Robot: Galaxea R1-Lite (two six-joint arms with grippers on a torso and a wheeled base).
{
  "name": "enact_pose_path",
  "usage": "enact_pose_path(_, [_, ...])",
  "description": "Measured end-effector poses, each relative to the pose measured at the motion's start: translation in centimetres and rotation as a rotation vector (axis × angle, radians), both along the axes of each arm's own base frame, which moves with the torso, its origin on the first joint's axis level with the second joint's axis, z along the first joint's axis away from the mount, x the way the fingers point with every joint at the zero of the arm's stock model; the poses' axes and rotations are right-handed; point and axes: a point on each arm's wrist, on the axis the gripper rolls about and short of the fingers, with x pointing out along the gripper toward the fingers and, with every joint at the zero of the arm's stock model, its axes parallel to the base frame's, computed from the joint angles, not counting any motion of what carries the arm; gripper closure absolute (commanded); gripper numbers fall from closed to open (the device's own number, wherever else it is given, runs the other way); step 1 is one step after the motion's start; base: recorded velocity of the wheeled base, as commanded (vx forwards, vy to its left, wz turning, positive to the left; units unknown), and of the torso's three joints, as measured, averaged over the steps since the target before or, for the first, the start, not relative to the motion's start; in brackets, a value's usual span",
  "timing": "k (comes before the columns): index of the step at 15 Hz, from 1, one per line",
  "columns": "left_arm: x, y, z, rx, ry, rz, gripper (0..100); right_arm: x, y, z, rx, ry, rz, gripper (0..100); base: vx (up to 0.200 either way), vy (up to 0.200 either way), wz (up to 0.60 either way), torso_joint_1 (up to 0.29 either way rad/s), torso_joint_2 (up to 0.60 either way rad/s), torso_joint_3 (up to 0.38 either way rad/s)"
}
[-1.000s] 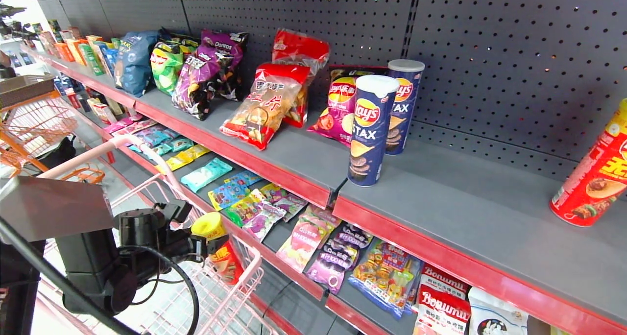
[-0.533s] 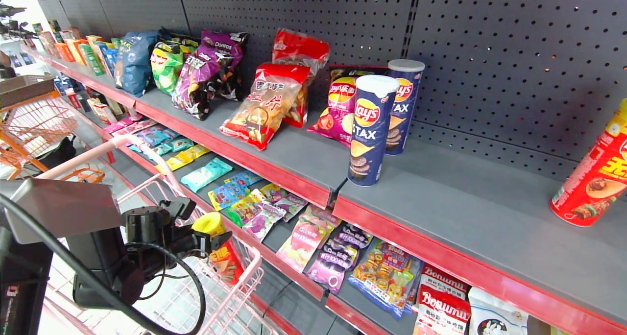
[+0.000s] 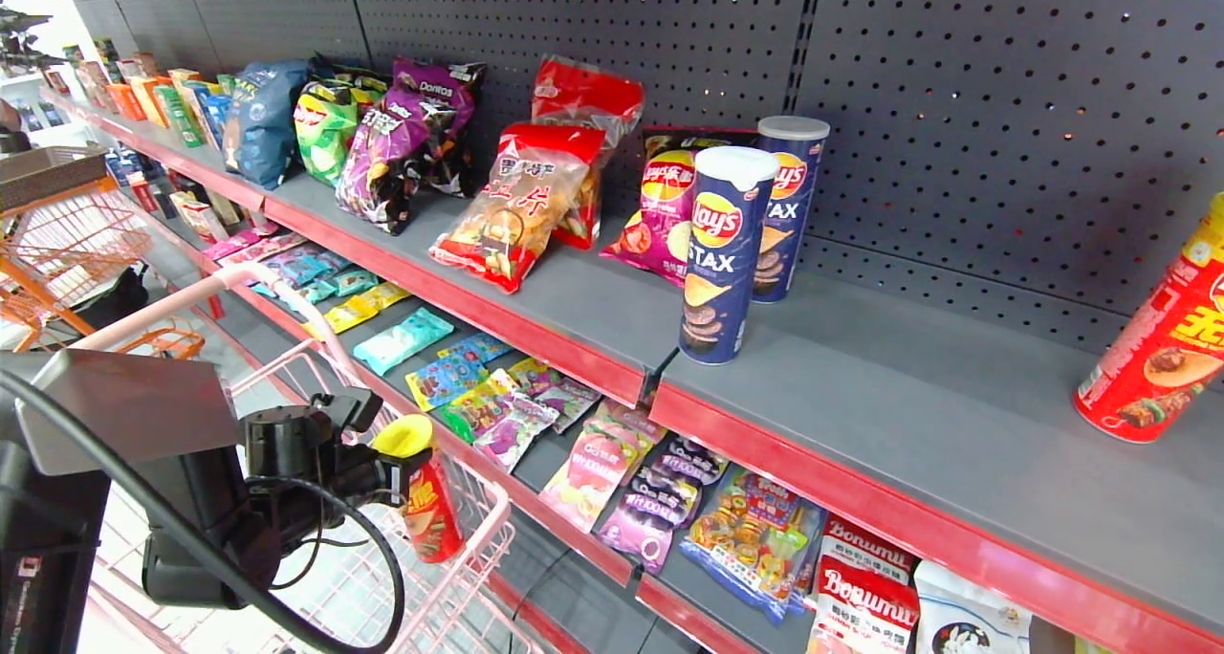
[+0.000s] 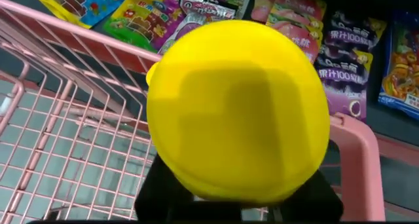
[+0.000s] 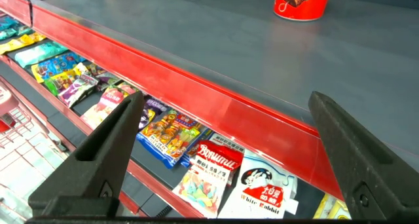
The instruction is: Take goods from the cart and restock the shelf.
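My left gripper is shut on a red chip can with a yellow lid, holding it just under the lid, above the front corner of the pink cart. The can stands nearly upright. In the left wrist view the yellow lid hides the can's body, with the left gripper dark beneath it and the cart's rim beside it. My right gripper is open, its fingers wide apart, in front of the red edge of the upper shelf.
On the upper grey shelf stand two blue chip cans, a red can at far right and snack bags to the left. Bare shelf lies between the blue cans and the red can. Candy packets cover the lower shelf.
The left arm shifted slightly right, and the can in its gripper swung from a lean to nearly upright. Nothing on the shelf moved.
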Motion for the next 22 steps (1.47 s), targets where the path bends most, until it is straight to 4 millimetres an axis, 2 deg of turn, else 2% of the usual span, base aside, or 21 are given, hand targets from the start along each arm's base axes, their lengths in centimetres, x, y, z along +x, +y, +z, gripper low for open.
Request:
enact_pose_path(4, [-1.2, 0.0, 1.1, -0.004, 0.003, 0.001, 100, 0.0, 0.0, 0.0, 0.000, 0.000, 0.001, 0, 0.000, 0.000, 0.00, 0.000, 0.00, 0.000])
enact_pose_path(7, [-1.8, 0.2, 3.7, -0.013, -0.047, 0.009, 100, 0.0, 0.0, 0.0, 0.000, 0.000, 0.000, 0, 0.000, 0.000, 0.00, 0.000, 0.00, 0.000])
enact_pose_path(11, [-3.1, 0.4, 9.0, -0.025, -0.126, 0.021, 100, 0.0, 0.0, 0.0, 0.001, 0.000, 0.001, 0, 0.000, 0.000, 0.00, 0.000, 0.00, 0.000])
enact_pose_path(14, [-5.1, 0.4, 13.5, -0.026, -0.159, 0.030, 100, 0.0, 0.0, 0.0, 0.001, 0.000, 0.000, 0, 0.000, 0.000, 0.00, 0.000, 0.00, 0.000])
enact_pose_path(20, [-11.4, 0.5, 22.2, -0.021, -0.181, 0.047, 100, 0.0, 0.0, 0.0, 0.002, 0.000, 0.001, 0, 0.000, 0.000, 0.00, 0.000, 0.00, 0.000])
enact_pose_path(22, [-14.0, 0.5, 25.9, -0.018, -0.206, 0.047, 100, 0.0, 0.0, 0.0, 0.003, 0.000, 0.001, 0, 0.000, 0.000, 0.00, 0.000, 0.00, 0.000])
